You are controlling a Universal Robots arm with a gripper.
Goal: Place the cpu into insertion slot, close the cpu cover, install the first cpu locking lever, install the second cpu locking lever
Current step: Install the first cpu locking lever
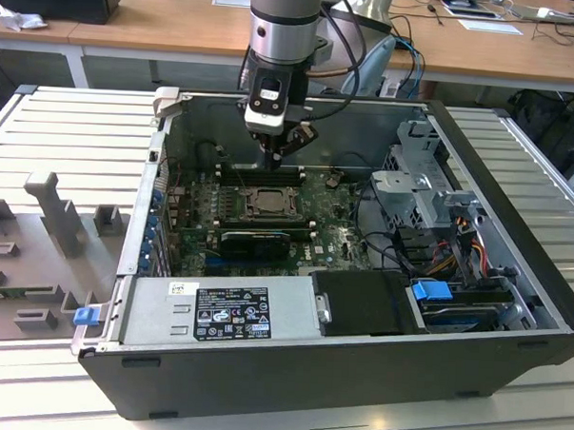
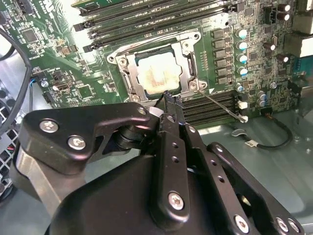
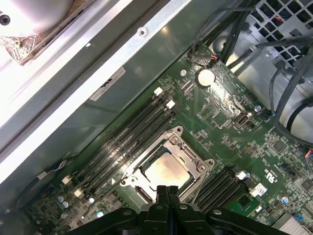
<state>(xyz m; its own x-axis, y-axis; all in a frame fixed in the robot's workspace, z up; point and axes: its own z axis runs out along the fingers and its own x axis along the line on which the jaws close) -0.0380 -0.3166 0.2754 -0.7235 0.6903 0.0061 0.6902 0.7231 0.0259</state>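
An open computer case is seen lying on a ridged metal desk, with the robot arm reaching down into it from the far side. A grey power supply is set along the case's near wall. The floor of the case is covered by a green circuit board, and long black memory slots are laid on it beside the insertion slot, which is placed near the middle of the board. The cpu cover is laid flat over the slot as a silver frame, shown in both wrist views. The cpu is seated in the slot, and its pale face is seen through the cover's cut-out. A thin metal lever is angled away from one corner of the slot, across a bank of memory slots. The gripper is held well above the slot and the cover, with its fingers pressed together in both wrist views.
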